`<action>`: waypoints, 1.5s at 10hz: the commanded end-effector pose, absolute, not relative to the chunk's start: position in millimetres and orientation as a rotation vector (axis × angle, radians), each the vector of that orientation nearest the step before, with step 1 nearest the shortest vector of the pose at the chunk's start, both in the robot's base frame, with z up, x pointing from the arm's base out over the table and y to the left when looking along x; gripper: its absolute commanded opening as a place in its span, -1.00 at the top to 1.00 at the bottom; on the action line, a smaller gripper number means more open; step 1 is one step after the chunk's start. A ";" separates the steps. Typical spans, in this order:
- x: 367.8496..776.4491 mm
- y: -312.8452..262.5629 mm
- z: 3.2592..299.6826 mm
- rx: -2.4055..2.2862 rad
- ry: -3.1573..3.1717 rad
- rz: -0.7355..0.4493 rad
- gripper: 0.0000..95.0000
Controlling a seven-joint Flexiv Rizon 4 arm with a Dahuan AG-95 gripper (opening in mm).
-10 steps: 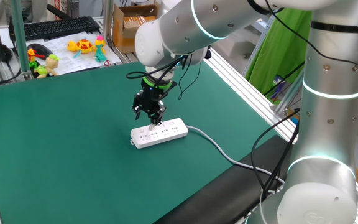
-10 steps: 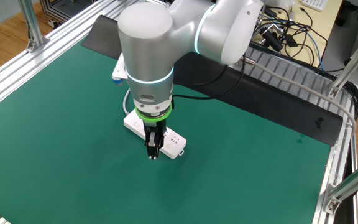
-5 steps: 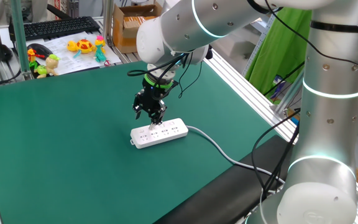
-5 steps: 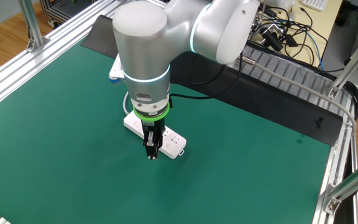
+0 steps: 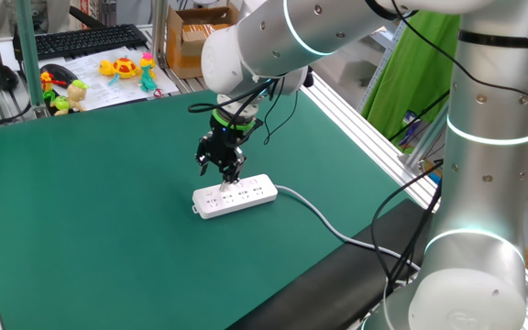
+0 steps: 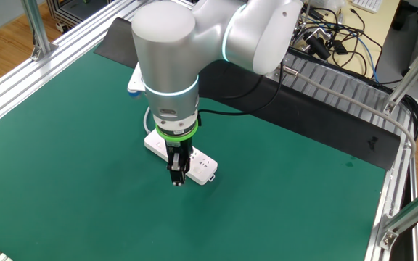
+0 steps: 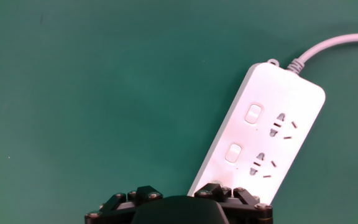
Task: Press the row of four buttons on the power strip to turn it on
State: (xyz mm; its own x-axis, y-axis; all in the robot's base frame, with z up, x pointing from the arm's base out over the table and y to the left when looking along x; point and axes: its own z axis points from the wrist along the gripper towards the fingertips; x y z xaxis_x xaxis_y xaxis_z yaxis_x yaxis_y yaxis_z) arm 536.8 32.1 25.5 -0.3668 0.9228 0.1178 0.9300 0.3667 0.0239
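The white power strip [image 5: 236,195] lies on the green mat, and its grey-white cable [image 5: 324,223] runs off to the right. My gripper [image 5: 225,171] hangs straight down over the strip's middle, close above it. From the other side, the gripper [image 6: 176,177] covers the strip's [image 6: 207,168] middle part. In the hand view the power strip [image 7: 263,146] runs diagonally, and two of its buttons [image 7: 253,113] [image 7: 233,153] show beside socket holes. The rest of the row is hidden under the hand's dark housing. My black fingers show at the bottom of that view.
A keyboard [image 5: 85,40], small toys [image 5: 122,67] and a cardboard box [image 5: 195,32] sit beyond the mat's far-left edge. Aluminium rails [image 6: 20,87] border the mat. A tangle of cables [image 6: 336,36] lies behind the arm's base.
The arm shifted slightly a second ago and has held still since. The gripper stays over the same part of the strip.
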 end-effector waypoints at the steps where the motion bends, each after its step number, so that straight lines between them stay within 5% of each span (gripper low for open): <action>1: 537.2 33.9 14.2 -1.720 -2.528 -0.128 -0.20; 15: 535.4 37.5 6.3 -1.730 -2.520 -0.179 -0.20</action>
State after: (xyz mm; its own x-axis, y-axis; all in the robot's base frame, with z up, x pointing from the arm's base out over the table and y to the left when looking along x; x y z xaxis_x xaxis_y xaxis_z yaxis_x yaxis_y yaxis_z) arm 535.1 36.2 26.1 -0.3588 0.9241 0.1313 0.9334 0.3553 0.0502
